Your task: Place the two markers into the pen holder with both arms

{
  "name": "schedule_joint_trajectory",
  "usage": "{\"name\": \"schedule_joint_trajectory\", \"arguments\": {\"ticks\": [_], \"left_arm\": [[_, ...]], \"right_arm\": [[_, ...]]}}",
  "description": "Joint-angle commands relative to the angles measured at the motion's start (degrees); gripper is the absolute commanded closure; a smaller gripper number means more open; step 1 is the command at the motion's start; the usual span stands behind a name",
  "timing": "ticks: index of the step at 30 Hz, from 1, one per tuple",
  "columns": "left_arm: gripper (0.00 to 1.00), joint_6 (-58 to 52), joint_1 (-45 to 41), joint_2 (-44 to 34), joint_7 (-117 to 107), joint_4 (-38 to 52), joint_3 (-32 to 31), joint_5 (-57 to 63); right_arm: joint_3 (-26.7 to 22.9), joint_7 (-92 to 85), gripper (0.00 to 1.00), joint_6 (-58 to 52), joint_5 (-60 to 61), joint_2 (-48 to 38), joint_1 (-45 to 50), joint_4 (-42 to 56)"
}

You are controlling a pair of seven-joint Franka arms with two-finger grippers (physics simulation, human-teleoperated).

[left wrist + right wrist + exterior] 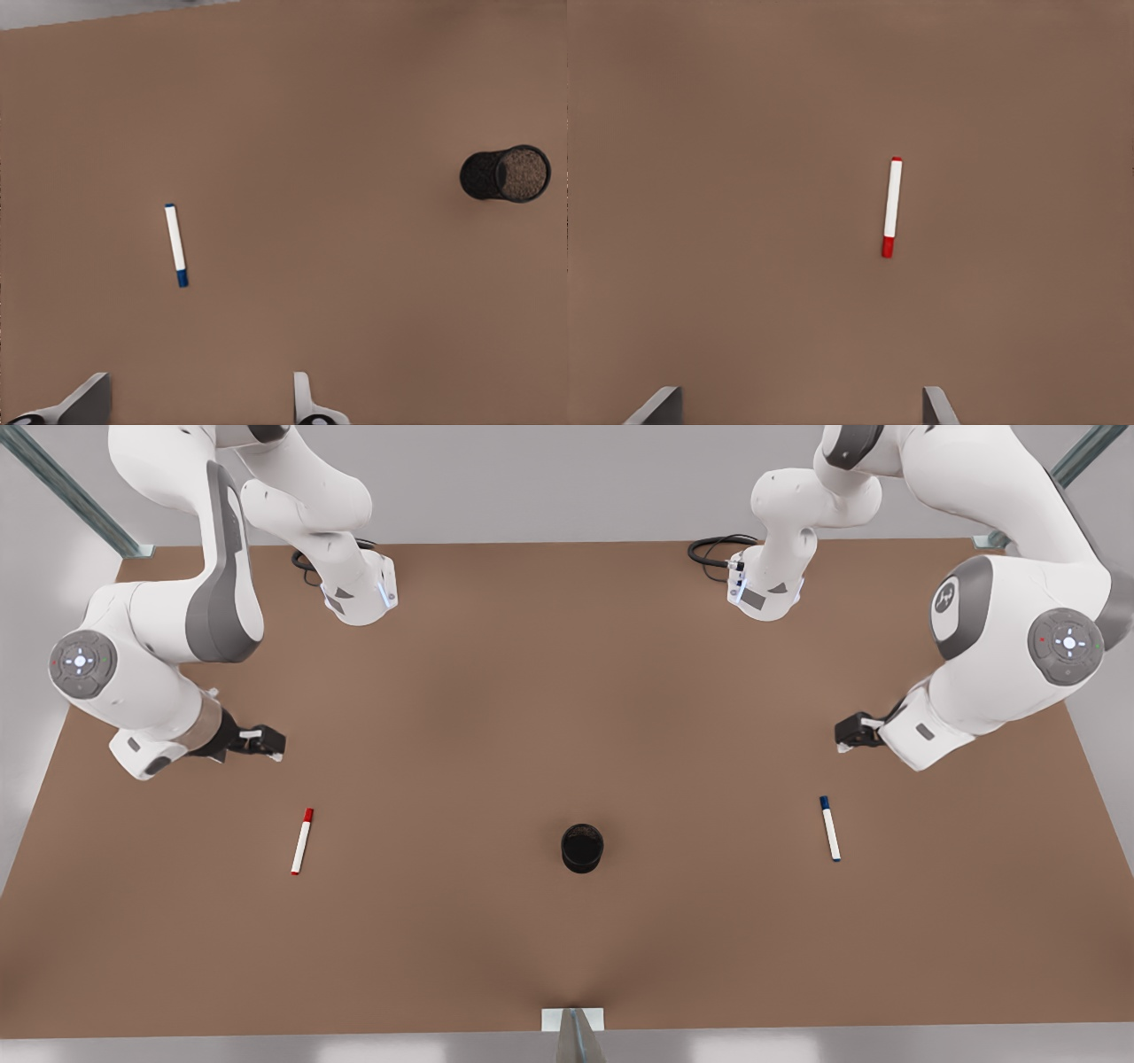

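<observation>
Task status: not started. Both markers lie flat on the tabletop (567, 957); neither is gripped, and the pen holder has received nothing.

Red marker (302, 841): lower left of the front view, cap end toward the arms, well apart from the holder. Blue marker (830, 828): lower right of the front view, likewise well apart from the holder.

Pen holder (582, 848): upright at lower centre of the front view, between the two markers. In the left wrist view its interior shows only a mesh-like floor; no marker inside.

Left tool (852, 732): at the front view's right, above and beside the blue marker, fingers spread wide, carrying nothing. Right tool (266, 741): at the front view's left, near the red marker, fingers spread wide, carrying nothing.

Remaining: grasp each marker, carry it to the holder, insert both
</observation>
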Motion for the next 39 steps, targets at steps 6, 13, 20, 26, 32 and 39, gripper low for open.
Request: {"name": "schedule_joint_trajectory", "arguments": {"ticks": [6, 13, 20, 26, 32, 39], "left_arm": [[0.0, 24.18, 6.71, 17.22, 2.94, -0.08, 1.41, 0.47], [0.0, 55.29, 9.7, 20.21, 2.76, -22.4, 1.5, 0.47], [0.03, 56.96, 10.05, 22.41, 3.11, -25.92, 1.67, 0.73], [0.35, 57.84, 10.05, 23.29, 3.2, -26.8, 1.67, 0.73], [0.39, 57.84, 10.14, 24.17, 3.2, -26.8, 1.67, 0.82], [0.44, 57.84, 10.49, 24.61, 3.2, -28.47, 1.67, 0.82]], "right_arm": [[-0.61, 0.59, 0.0, 12.63, -0.06, 7.51, -0.65, 0.21], [-0.08, -5.74, 0.0, 28.73, -3.31, 29.13, -6.37, 5.92], [0.53, -4.95, 0.0, 32.07, -1.11, 34.05, -6.36, 3.64], [0.53, -5.48, 0.13, 33.12, -0.76, 36.52, -6.89, 3.29], [1.41, -6.71, 0.25, 35.13, -0.76, 37.05, -8.21, 1.1], [2.99, -6.88, 0.4, 36.11, -0.76, 37.05, -9.62, 0.39]]}}
